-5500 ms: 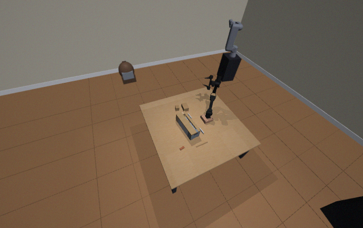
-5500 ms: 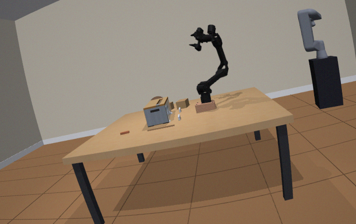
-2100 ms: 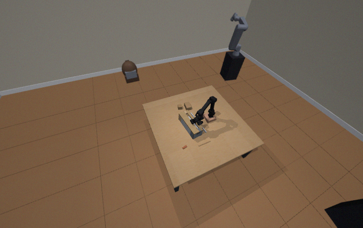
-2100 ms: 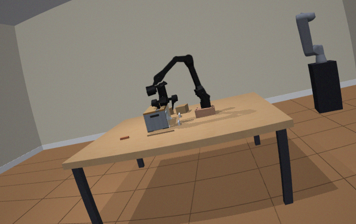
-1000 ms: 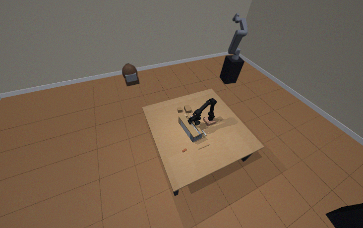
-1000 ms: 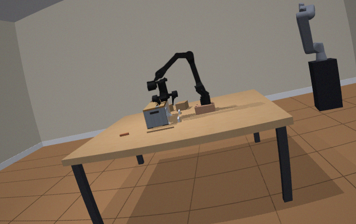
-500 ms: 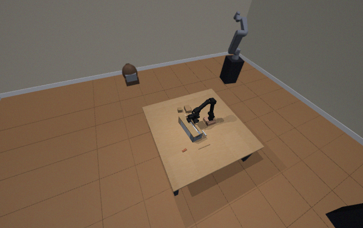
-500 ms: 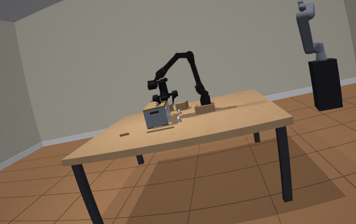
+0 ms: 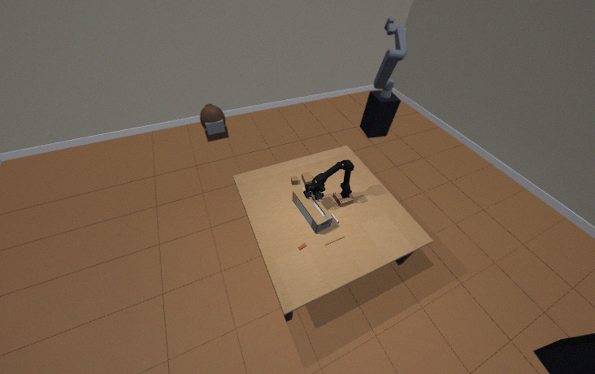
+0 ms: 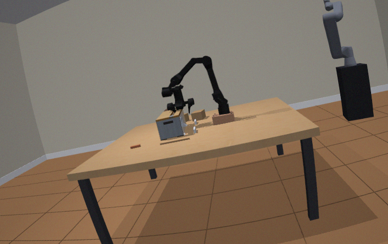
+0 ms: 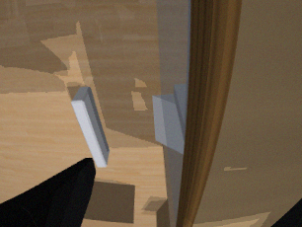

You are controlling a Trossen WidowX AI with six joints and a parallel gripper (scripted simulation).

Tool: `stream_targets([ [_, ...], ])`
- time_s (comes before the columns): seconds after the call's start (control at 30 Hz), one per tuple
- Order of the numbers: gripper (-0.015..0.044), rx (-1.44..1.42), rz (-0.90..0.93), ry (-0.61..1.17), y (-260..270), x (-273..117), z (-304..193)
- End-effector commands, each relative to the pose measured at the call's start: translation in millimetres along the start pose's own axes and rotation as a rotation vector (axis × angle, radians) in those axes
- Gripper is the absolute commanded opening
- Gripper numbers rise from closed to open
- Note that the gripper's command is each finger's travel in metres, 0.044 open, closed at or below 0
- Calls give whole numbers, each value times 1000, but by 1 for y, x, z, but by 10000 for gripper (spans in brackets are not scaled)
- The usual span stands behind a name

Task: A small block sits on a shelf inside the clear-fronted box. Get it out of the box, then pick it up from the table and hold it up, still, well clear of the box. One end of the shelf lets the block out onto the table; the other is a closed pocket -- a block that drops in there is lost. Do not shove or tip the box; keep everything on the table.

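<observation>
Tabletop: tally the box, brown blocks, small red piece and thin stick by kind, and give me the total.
Box: 1
Brown blocks: 2
Small red piece: 1
Thin stick: 1
Total: 5

1. Box [image 9: 310, 210] [image 10: 170, 128] [image 11: 207, 113]: long and narrow, grey-blue walls, wooden top, standing upright on the table.
2. Table [image 9: 286, 260] [image 10: 235, 139] [image 11: 30, 128]: pale wood top, dark legs, level beneath the box.
3. Small block and shelf: cannot be made out.
</observation>
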State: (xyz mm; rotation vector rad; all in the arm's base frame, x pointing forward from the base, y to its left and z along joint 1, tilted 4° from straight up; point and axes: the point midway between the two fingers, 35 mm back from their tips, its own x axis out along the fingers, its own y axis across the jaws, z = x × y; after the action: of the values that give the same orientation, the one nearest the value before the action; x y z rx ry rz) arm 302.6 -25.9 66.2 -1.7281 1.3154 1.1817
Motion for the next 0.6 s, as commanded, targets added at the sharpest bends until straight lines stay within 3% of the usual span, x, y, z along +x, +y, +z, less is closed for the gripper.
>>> stream_targets([
  [0.0,400,-1,-5,6,-2,2,-10],
  [0.23,400,-1,-5,6,-2,2,-16],
  [0.47,400,3,2,2,0,-55,-34],
  [0.57,400,3,2,2,1,-57,-35],
])
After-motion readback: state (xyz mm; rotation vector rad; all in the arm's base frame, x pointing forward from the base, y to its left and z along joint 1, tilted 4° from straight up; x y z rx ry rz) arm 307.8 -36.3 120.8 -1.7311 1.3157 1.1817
